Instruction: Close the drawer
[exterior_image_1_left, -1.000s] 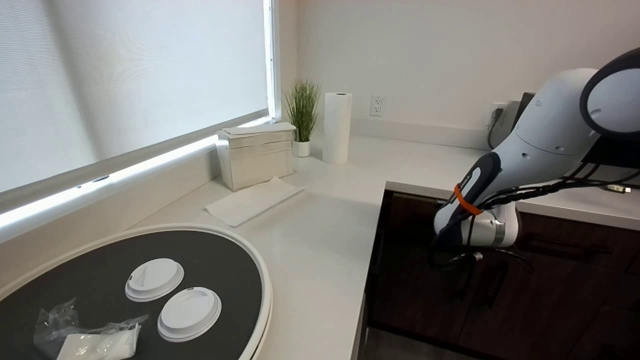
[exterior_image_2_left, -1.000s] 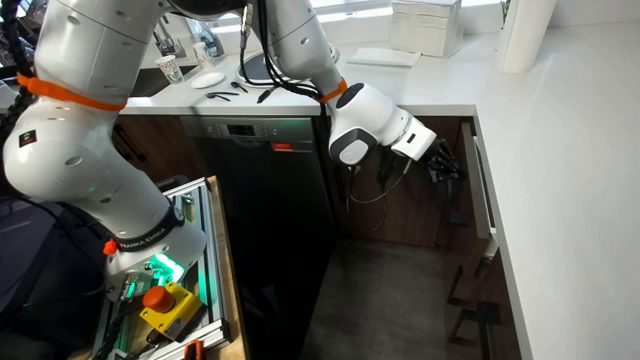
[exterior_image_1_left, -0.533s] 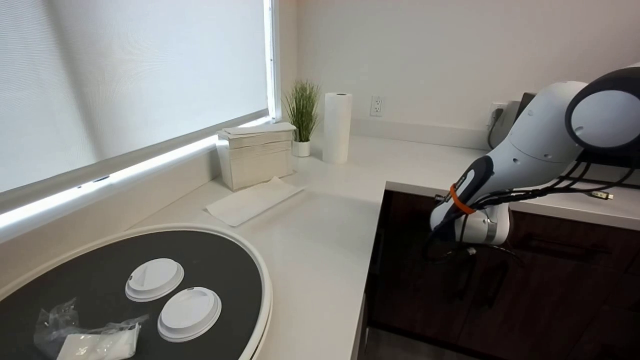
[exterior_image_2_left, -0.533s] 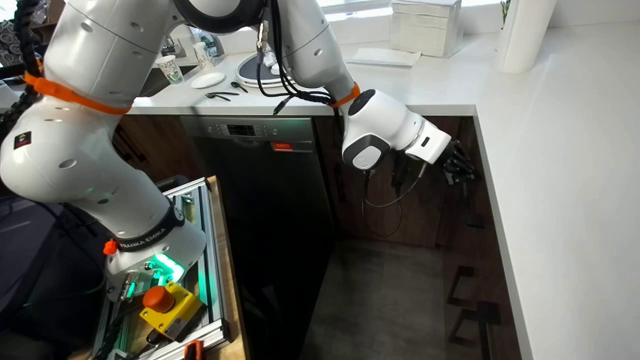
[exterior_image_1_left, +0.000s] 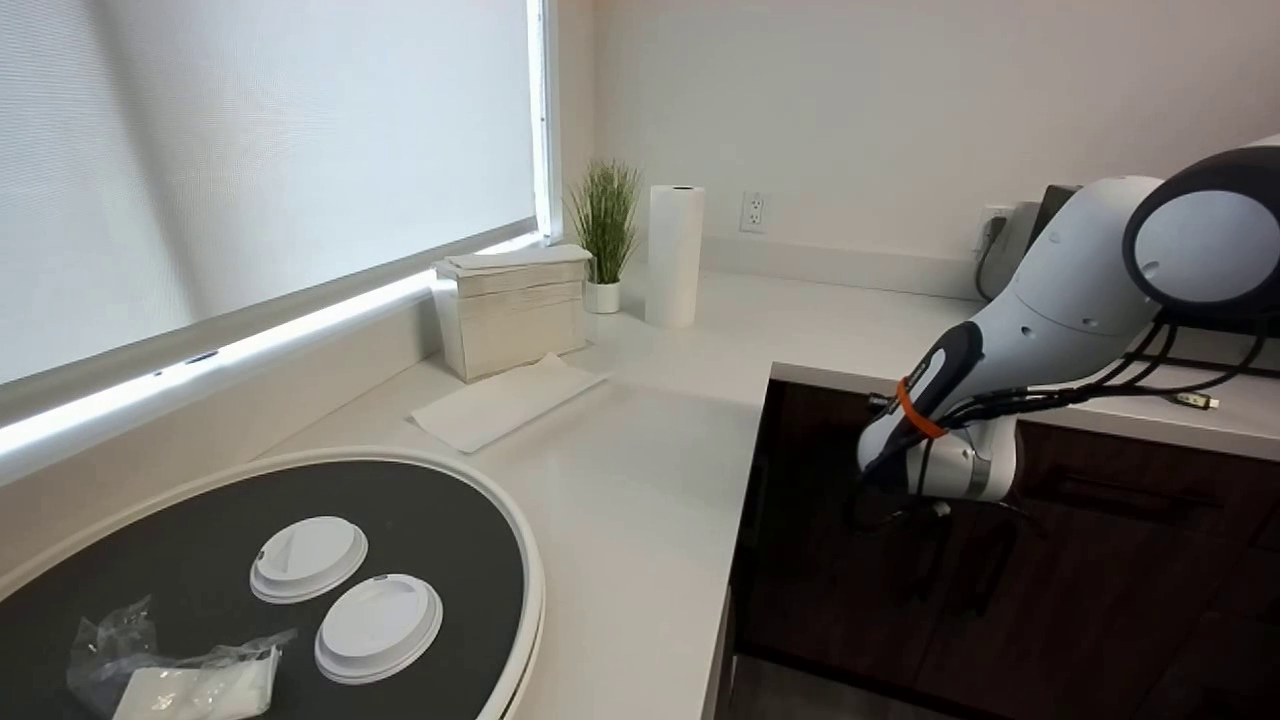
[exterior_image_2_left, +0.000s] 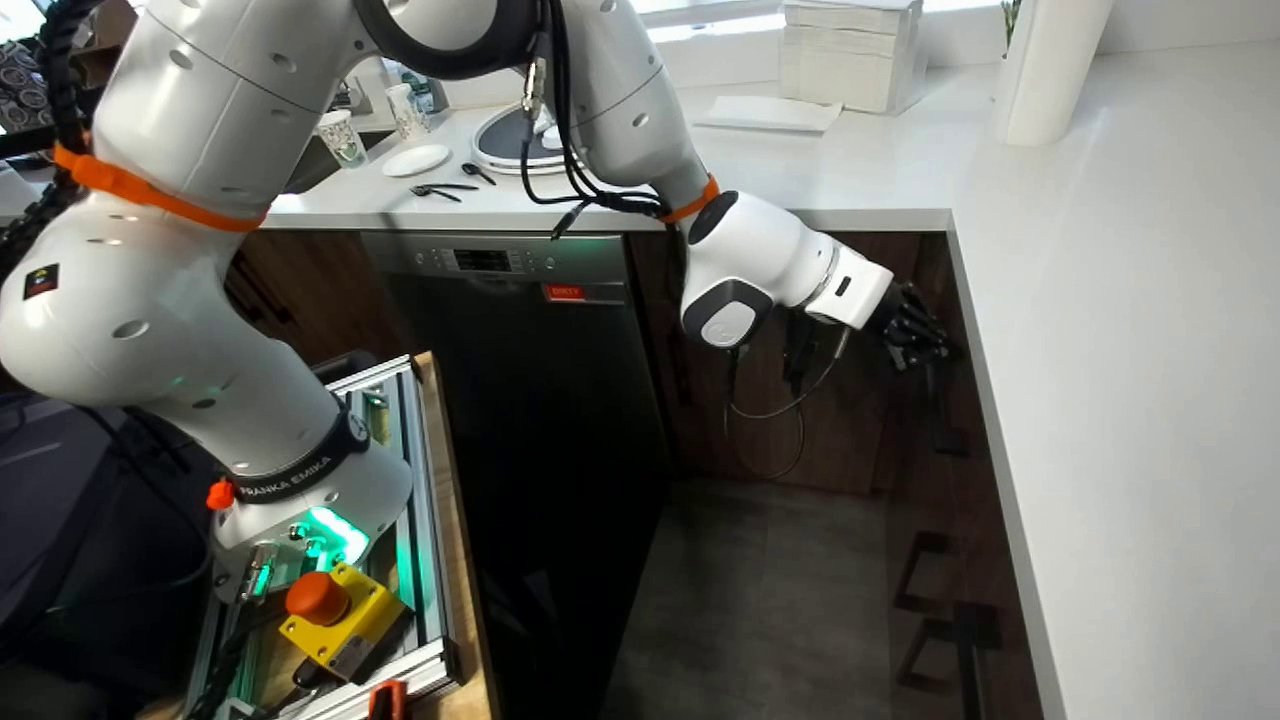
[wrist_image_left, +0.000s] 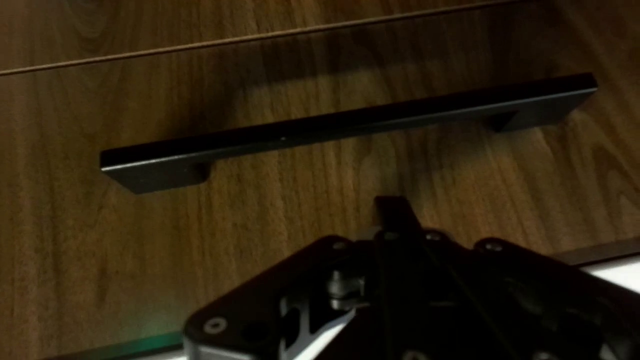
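Note:
The drawer (exterior_image_2_left: 968, 420) is pushed in under the white counter in an exterior view; no pale inner box shows. Its brown front panel fills most of the wrist view (wrist_image_left: 300, 200), with a long black bar handle (wrist_image_left: 350, 120) across it. In the other exterior view the arm hides much of its front (exterior_image_1_left: 825, 415). My gripper (exterior_image_2_left: 935, 345) is at the far part of the drawer front, beside the handle. In the wrist view its fingertips (wrist_image_left: 392, 205) are together, with nothing between them. I cannot tell whether they touch the panel.
The white counter (exterior_image_2_left: 1150, 400) overhangs the drawer. Black pulls (exterior_image_2_left: 920, 570) of lower cabinets stick out nearer. The dishwasher (exterior_image_2_left: 510, 350) and dark cabinet doors stand beside the arm. Cables (exterior_image_2_left: 770, 410) hang under the wrist. Paper towels (exterior_image_1_left: 675, 255) and napkins (exterior_image_1_left: 515, 315) are on the counter.
One second ago the drawer stood out from the counter with its white inside showing. It has moved in with my gripper by half a second ago; since then the arm has barely moved.

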